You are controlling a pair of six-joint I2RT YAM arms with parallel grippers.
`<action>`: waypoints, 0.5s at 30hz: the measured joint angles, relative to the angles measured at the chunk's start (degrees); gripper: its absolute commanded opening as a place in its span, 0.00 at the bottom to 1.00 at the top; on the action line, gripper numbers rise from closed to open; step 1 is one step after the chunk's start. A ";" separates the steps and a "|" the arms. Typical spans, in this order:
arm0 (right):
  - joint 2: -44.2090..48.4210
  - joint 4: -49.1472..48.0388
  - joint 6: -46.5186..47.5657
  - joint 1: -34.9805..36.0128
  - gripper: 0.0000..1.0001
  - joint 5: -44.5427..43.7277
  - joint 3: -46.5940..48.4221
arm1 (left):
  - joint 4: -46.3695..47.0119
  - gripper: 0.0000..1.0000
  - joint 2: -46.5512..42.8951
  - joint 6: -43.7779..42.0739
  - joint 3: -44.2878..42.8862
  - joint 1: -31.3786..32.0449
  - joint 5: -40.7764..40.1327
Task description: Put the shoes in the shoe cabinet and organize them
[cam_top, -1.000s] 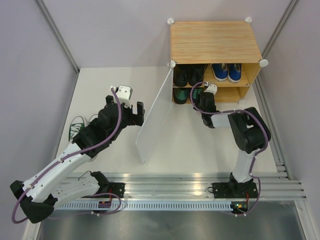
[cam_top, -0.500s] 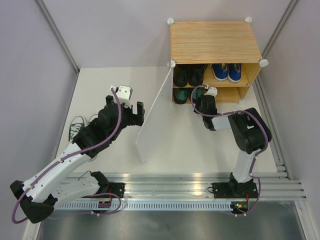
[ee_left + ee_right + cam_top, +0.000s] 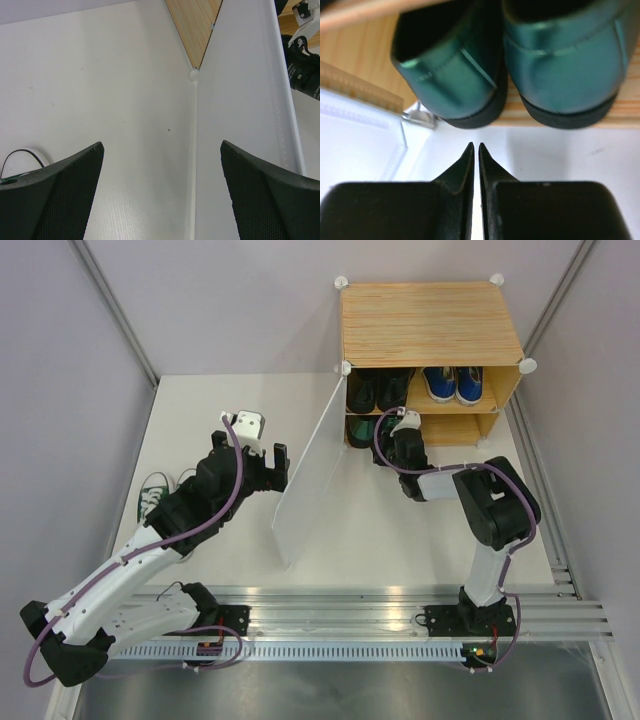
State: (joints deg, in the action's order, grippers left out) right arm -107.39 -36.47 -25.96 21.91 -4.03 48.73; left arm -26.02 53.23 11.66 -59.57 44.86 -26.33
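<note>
The shoe cabinet stands at the back right with its translucent door panel swung open. Black dress shoes and blue sneakers sit on the upper shelf. The dark green shoes sit on the lower shelf at the left, heels outward. My right gripper is shut and empty, just in front of those heels, apart from them; it also shows in the top view. My left gripper is open and empty, left of the door. Green white-toed sneakers lie on the table, partly under my left arm.
The open door stands between my two arms, its lower edge near the table's middle. The right half of the lower shelf shows bare wood. A wall post runs along the left, and the table's rail edge lies at the front.
My right gripper has moved a little left and closer to the lower shelf, toward the dark green shoes. The left arm and the door have not moved.
</note>
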 measured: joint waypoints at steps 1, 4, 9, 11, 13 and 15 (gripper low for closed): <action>-0.44 -0.17 -0.17 0.00 0.08 0.48 0.70 | 0.00 1.00 0.00 0.00 0.00 0.00 0.00; -2.03 -0.42 -0.66 0.09 0.08 1.36 2.47 | 0.00 1.00 0.00 0.00 0.00 0.00 0.00; -4.33 -0.39 -1.44 0.11 0.07 1.79 4.72 | 0.00 1.00 -0.02 0.00 0.00 0.00 0.00; -5.07 -0.42 -1.57 0.11 0.07 1.31 5.53 | 0.00 1.00 -0.02 0.00 0.00 0.00 0.00; -5.22 -0.13 -1.75 0.37 0.06 0.50 5.92 | 0.00 1.00 -0.02 -0.02 0.00 0.00 0.00; -5.31 0.31 -1.79 0.48 0.06 0.02 6.19 | 0.00 1.00 -0.02 -0.02 0.00 0.00 0.00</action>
State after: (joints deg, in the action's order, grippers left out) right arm -112.71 -36.16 -27.75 22.39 -4.01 54.92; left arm -26.02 53.21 11.64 -59.57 44.86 -26.33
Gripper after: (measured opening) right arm 0.066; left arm 0.993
